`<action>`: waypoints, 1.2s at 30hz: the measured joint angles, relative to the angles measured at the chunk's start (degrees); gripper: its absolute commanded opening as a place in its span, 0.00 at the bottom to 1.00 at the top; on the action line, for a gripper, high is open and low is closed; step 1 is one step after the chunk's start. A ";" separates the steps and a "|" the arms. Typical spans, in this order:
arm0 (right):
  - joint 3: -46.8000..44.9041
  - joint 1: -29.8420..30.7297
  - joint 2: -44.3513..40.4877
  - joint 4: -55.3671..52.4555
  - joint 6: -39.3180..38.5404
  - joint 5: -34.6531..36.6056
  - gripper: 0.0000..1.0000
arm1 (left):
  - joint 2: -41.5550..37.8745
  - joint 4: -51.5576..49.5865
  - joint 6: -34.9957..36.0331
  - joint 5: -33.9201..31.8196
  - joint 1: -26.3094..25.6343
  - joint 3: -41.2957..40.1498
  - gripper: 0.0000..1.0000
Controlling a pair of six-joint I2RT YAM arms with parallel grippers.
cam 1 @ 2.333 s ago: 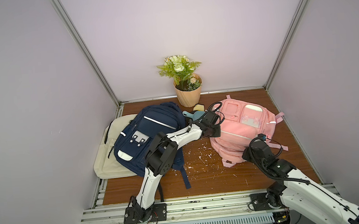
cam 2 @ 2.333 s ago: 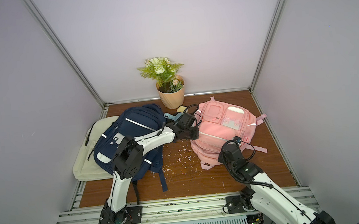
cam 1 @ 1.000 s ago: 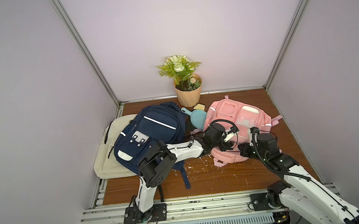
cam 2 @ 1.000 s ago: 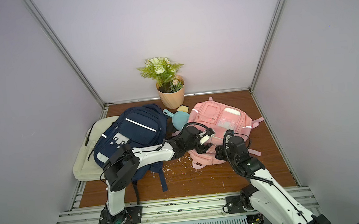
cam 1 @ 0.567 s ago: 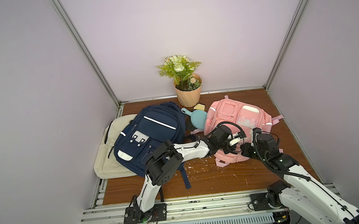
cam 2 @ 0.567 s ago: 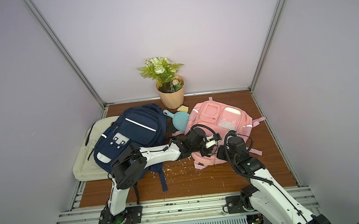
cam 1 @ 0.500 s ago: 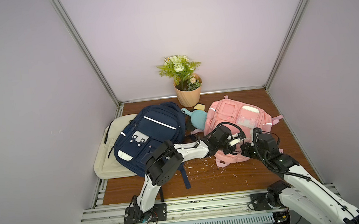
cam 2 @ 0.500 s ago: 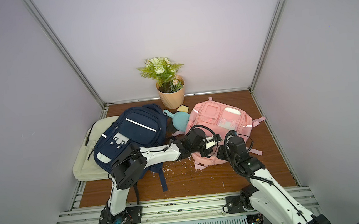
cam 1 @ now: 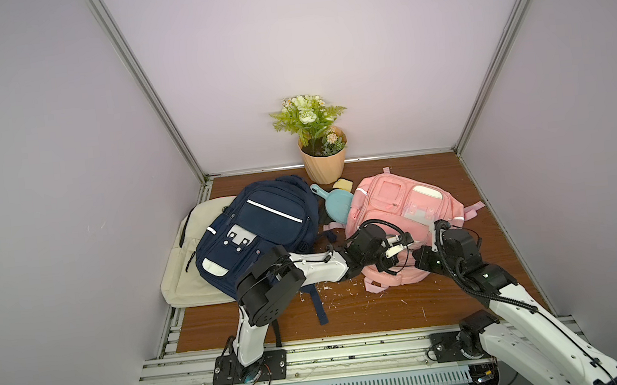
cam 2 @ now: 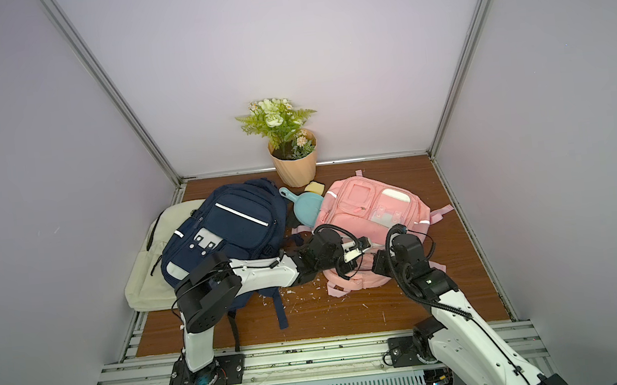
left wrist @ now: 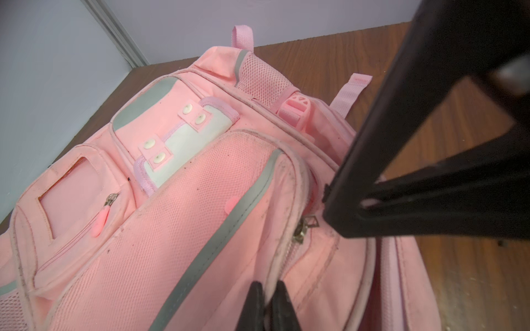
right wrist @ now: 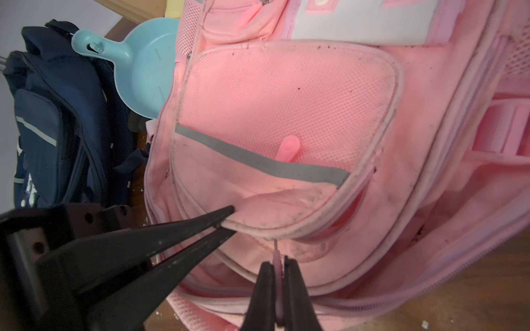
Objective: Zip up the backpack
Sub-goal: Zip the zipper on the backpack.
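- Top views both show a pink fabric backpack (cam 1: 409,198) (cam 2: 370,202) lying front-up on the wooden tabletop (cam 1: 370,312), between the two arms.
- Left gripper (right wrist: 228,219) is clamped on the piped rim of the backpack's mesh front pocket (right wrist: 286,94).
- Right gripper (right wrist: 276,269), just beside it, pinches the thin pink zipper pull (right wrist: 276,253).
- An open zipper gap (right wrist: 355,203) curves along the rim away from the left gripper, so the pull should probably travel that way.

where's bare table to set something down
Free: front strip of the wooden table, between backpacks and rail, and back right corner behind the pink backpack. Crowded: between navy backpack and pink one, around the blue scoop and flower pot.
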 measured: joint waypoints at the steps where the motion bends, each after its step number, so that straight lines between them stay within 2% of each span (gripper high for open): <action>1: 0.00 -0.24 -0.22 -0.15 0.15 -0.26 0.00 | -0.31 0.48 -0.26 0.17 0.20 -0.52 0.00; 5: 0.00 -0.48 -1.49 -0.68 0.50 -0.33 0.00 | -1.25 1.22 -0.90 0.31 0.63 -1.84 0.00; 9: -0.09 -2.32 -2.89 -2.25 0.50 4.42 0.00 | -2.12 0.70 -1.25 0.72 1.68 -2.75 0.00; 13: -0.09 -2.43 -3.10 -2.03 0.37 5.97 0.00 | -2.95 0.63 -1.44 1.31 2.01 -3.10 0.00; 19: -0.09 -2.89 0.09 0.28 -0.57 7.02 0.00 | -4.39 0.22 -1.36 1.29 2.08 -4.35 0.00; 29: 2.10 -9.44 9.68 5.42 -1.68 -0.11 0.00 | -4.96 -1.99 -1.60 -3.13 -1.51 -4.50 0.01; 32: 2.36 -10.05 8.85 5.11 -1.97 0.17 0.00 | -4.90 -2.93 -3.23 -3.37 -1.86 -3.28 0.06; 35: 2.36 -10.97 6.56 4.61 -2.64 1.92 0.00 | -4.02 -3.58 -5.84 -3.26 -2.40 -0.92 0.22; 36: 2.36 -11.67 5.95 4.39 -3.06 3.34 0.00 | -3.67 -4.11 -7.43 -2.99 -2.71 0.15 0.30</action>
